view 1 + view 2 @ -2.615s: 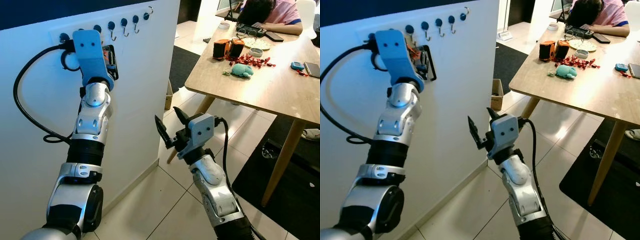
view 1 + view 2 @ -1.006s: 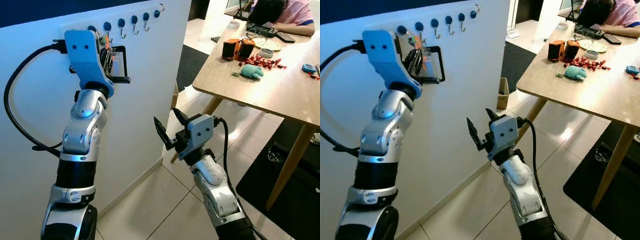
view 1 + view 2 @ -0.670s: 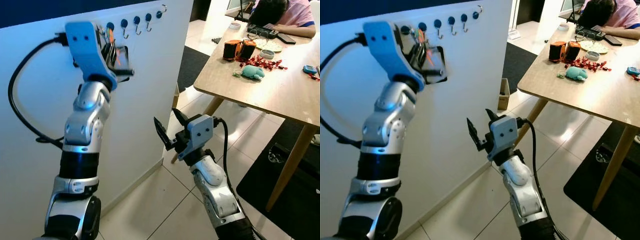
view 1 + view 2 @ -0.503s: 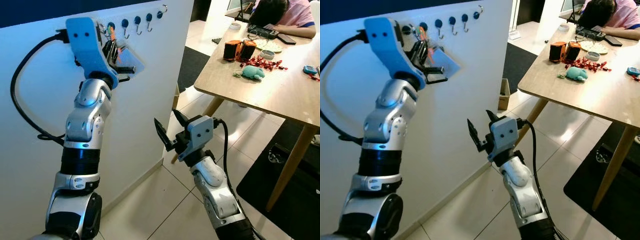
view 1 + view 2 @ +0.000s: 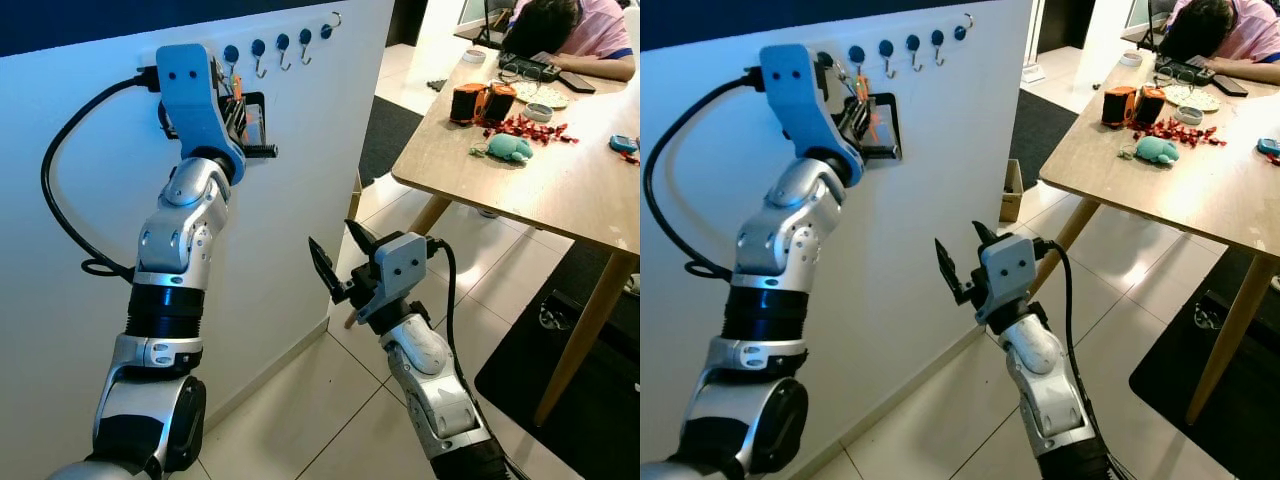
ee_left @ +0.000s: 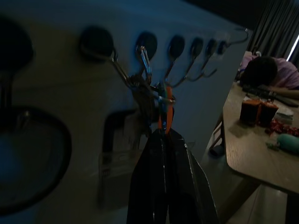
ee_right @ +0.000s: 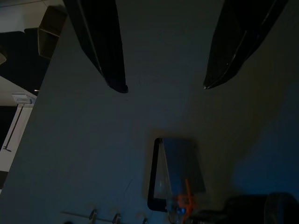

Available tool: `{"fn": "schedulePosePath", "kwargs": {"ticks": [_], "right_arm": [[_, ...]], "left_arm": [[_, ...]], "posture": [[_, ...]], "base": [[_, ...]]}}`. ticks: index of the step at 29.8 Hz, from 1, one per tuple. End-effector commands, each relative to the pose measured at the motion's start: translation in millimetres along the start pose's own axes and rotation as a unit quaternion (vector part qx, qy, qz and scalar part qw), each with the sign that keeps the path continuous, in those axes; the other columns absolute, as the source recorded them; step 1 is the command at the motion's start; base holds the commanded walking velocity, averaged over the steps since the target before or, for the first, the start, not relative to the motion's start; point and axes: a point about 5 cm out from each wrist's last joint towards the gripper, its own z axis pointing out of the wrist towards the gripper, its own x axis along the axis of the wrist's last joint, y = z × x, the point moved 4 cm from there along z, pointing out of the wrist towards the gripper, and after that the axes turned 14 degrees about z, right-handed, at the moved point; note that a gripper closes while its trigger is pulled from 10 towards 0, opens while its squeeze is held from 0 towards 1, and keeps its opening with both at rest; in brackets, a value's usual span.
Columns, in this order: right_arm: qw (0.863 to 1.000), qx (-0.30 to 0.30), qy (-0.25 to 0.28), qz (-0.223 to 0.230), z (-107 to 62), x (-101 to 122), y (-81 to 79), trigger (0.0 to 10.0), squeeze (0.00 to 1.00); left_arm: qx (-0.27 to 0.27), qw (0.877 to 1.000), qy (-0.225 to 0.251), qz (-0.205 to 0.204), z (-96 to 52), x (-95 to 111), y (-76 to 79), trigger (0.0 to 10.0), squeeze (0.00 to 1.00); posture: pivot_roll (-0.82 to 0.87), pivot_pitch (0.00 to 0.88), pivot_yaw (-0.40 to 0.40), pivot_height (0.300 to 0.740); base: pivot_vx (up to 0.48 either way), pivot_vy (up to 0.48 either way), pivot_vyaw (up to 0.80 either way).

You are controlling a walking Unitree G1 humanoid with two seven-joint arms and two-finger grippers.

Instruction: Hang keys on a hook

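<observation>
Keys (image 6: 161,100): up at the row of hooks (image 5: 283,55) on the white wall (image 5: 300,180), ring looped at one hook, orange tag pinched in the left hand (image 6: 163,133).
Left hand: fingers pressed together on the tag.
Right hand (image 5: 345,262): low, spread, holding nothing.
Risk: ring may sit on the hook's tip only (seating unclear); releasing then would drop the keys to the floor.
Views: left wrist shows ring against hook; head views show the arm and the desk (image 5: 560,180).

White wall panel (image 5: 300,160) with a hook row (image 5: 282,50) — keys (image 6: 161,100) hanging there; wooden table (image 5: 560,180) — teal toy (image 5: 508,146), two orange cans (image 5: 476,101).
</observation>
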Motion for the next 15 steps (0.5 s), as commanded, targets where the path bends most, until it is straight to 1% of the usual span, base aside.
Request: {"fn": "schedulePosePath", "kwargs": {"ticks": [1,4,9,10,15], "right_arm": [[1.0,-0.003,-0.002,-0.001,-2.8,-0.2,0.6,10.0,0.0],[1.0,0.0,-0.002,0.001,-1.1,-0.4,-0.6,10.0,0.0],[1.0,0.001,-0.001,0.001,-0.4,-0.5,-1.2,10.0,0.0],[1.0,0.002,-0.002,0.001,-0.2,-0.6,-1.3,10.0,0.0],[1.0,0.001,-0.002,0.001,-0.3,-0.9,-1.2,10.0,0.0]], "left_arm": [[-0.03,0.999,-0.04,-0.007,-0.6,-20.9,14.9,10.0,0.0],[-0.016,0.997,-0.077,-0.008,1.4,-33.4,9.5,10.0,0.0],[-0.009,0.997,-0.082,-0.003,2.4,-35.3,7.1,10.0,0.0],[-0.005,0.997,-0.082,0.008,2.6,-35.1,5.7,10.0,0.0],[0.0,0.997,-0.079,0.019,2.8,-33.3,3.5,10.0,0.0]], "posture": [[0.12,0.193,0.006,0.74],[0.12,0.192,0.002,0.74],[0.12,0.192,0.002,0.74],[0.12,0.191,0.002,0.74],[0.12,0.189,0.003,0.74]], "base": [[0.0,0.0,0.0],[0.0,0.0,0.0],[0.0,0.0,0.0],[0.0,0.0,0.0],[0.0,0.0,0.0]]}}
